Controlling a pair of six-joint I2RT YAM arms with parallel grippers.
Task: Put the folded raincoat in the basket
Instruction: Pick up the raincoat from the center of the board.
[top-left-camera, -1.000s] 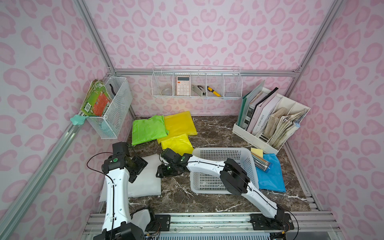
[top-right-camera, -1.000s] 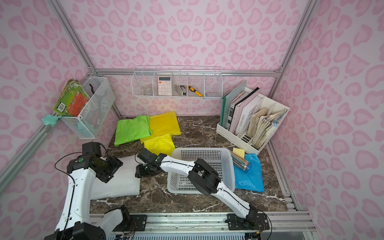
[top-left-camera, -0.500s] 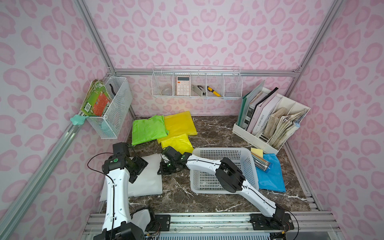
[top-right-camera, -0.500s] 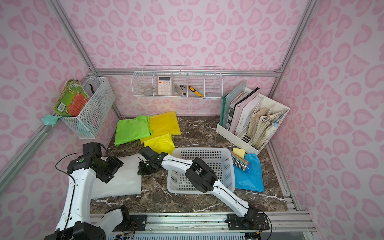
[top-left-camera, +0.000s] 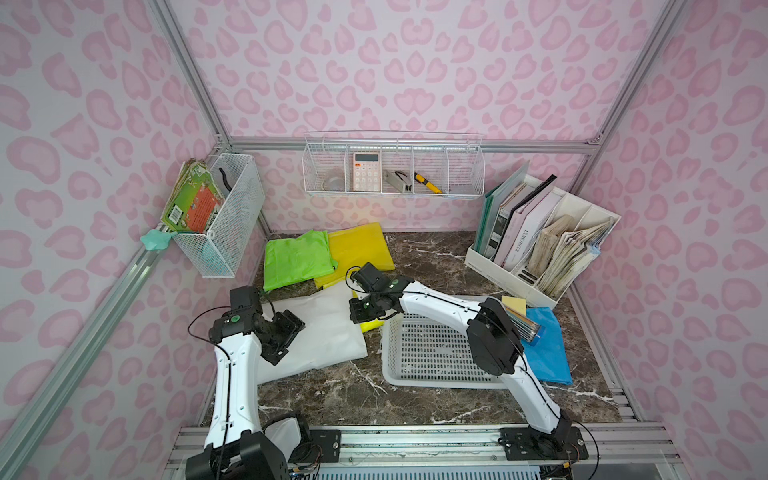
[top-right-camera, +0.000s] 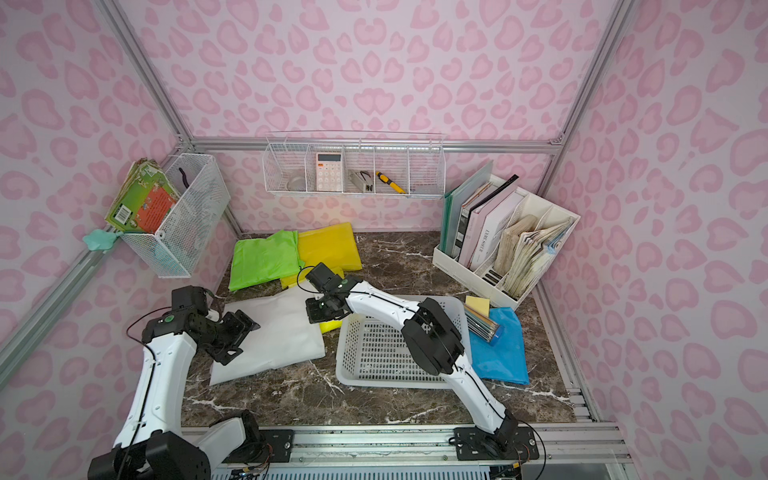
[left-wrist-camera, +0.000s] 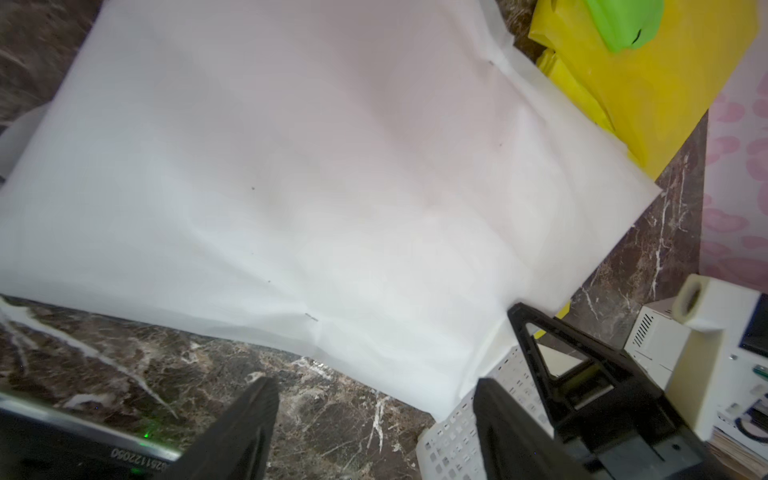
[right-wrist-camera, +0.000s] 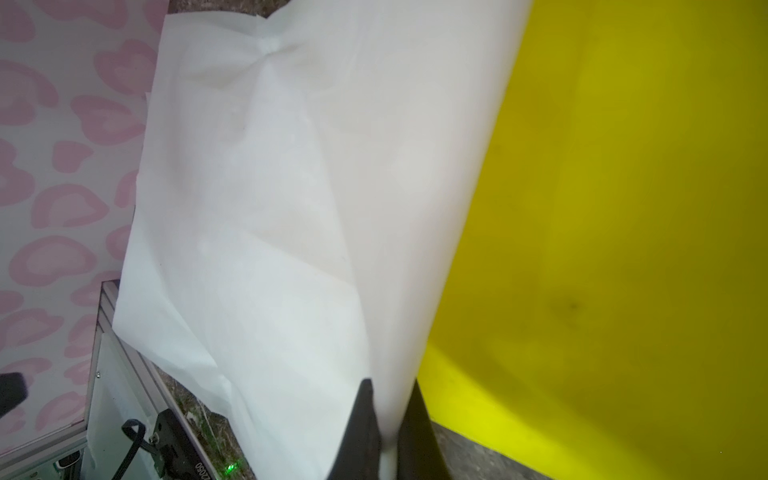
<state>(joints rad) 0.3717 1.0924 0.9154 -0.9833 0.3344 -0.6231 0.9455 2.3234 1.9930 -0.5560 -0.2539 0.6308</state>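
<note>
Your right gripper is clamped on the white folded raincoat: in the right wrist view the two black fingers meet on its edge, with that edge raised off the yellow raincoat underneath. The rest of the white raincoat lies flat on the marble table, left of the basket. In both top views its near right corner sits just beside the basket's rim, and none of it is inside the basket. A strip of the yellow raincoat shows between the right gripper and the basket's far left corner. Your left gripper hangs above the left part of the white raincoat. In the left wrist view its fingers stand well apart with nothing between them. A green raincoat and another yellow one lie at the back of the table, and a blue one lies to the right of the basket.
</note>
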